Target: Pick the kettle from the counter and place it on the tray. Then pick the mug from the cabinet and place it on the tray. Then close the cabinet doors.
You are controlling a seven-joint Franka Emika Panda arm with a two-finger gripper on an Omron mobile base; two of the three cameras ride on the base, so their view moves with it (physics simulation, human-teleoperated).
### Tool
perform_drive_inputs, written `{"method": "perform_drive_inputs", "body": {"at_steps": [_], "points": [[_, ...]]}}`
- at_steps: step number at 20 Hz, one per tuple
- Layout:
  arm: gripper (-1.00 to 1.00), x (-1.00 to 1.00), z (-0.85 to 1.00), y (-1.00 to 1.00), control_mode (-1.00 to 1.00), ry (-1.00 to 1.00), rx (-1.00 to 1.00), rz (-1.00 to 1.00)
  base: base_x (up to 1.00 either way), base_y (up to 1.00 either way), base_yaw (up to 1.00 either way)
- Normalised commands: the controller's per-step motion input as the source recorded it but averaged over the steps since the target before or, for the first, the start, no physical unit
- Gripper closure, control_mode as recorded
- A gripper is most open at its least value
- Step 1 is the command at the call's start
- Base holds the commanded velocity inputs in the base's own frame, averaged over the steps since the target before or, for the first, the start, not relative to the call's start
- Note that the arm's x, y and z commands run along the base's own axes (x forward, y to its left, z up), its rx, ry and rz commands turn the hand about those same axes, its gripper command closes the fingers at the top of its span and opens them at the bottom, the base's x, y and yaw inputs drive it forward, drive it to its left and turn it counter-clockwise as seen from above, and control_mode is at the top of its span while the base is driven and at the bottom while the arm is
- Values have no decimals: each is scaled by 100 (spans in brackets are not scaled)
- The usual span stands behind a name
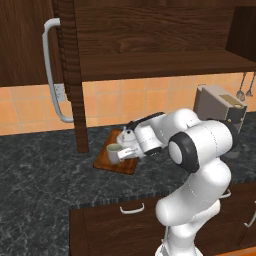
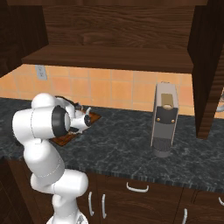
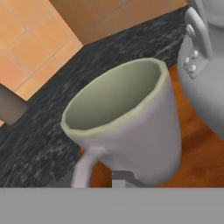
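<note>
The pale grey mug (image 1: 114, 152) with a greenish inside (image 3: 114, 92) sits upright at the front left of the reddish-brown tray (image 1: 105, 164). My gripper (image 1: 126, 154) is shut on it from the right, at its handle side. Whether the mug's base touches the tray I cannot tell. The white kettle (image 1: 127, 135) stands on the tray just behind the mug, and in the hand view the kettle (image 3: 205, 83) is close on the right over the wooden tray (image 3: 197, 157). The cabinet (image 1: 165, 62) above has its doors swung open, with the left door's silver bar handle (image 1: 50, 75) in sight.
A boxy grey-brown appliance (image 2: 165, 118) stands on the dark marbled counter (image 2: 122, 148) to the right of the tray. The open left door's edge (image 1: 75, 80) hangs just left of the tray. The open right door (image 2: 210, 65) hangs right of the appliance. Drawers with curved handles (image 1: 132, 209) lie below.
</note>
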Motion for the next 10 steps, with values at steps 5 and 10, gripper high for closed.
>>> {"method": "perform_drive_inputs", "body": {"at_steps": [5,10], "points": [[-100,0,-6,1,-100,-1,-6,0,0,0,0],[-100,-2,0,-7,-100,-3,-4,0,0,0,0]]}}
